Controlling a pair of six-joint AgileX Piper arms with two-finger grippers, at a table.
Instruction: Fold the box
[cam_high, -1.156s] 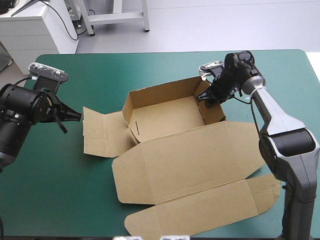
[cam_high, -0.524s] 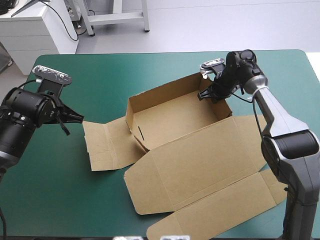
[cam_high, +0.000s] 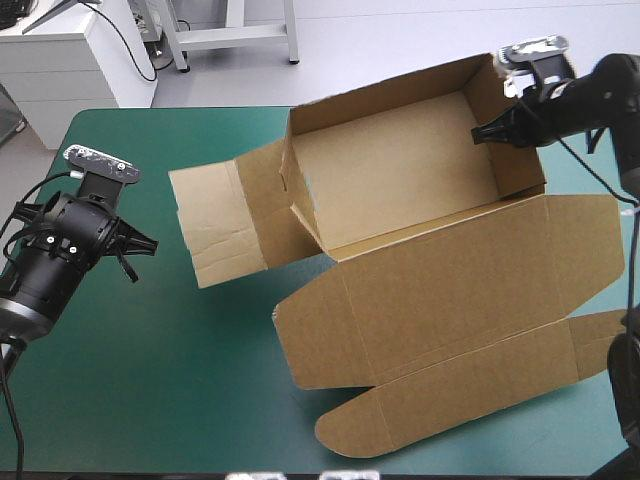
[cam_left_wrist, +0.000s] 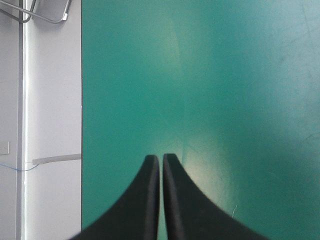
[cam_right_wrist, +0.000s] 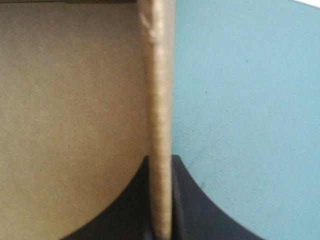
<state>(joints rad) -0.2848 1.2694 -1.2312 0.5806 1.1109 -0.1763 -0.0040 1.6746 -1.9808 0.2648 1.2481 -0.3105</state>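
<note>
Toward the far right of the surface (cam_high: 120, 400), the brown box (cam_high: 400, 190) sits tilted, long axis left to right — the right gripper (cam_high: 482, 132) has its black fingers clamped on the right end wall. The left gripper (cam_high: 148, 245), fingers closed and empty, hovers left of the box, apart from it — whether the box's underside touches down is hidden.

My left gripper (cam_left_wrist: 160, 159) rose from the bottom centre of the frame, its two black fingers (cam_left_wrist: 185, 205) drawn together into one pointed arch with only a hairline slit between them. Teal-green cover (cam_left_wrist: 215, 75) filled the frame ahead, and the table's edge (cam_left_wrist: 81, 100) ran straight down the left side.
</note>
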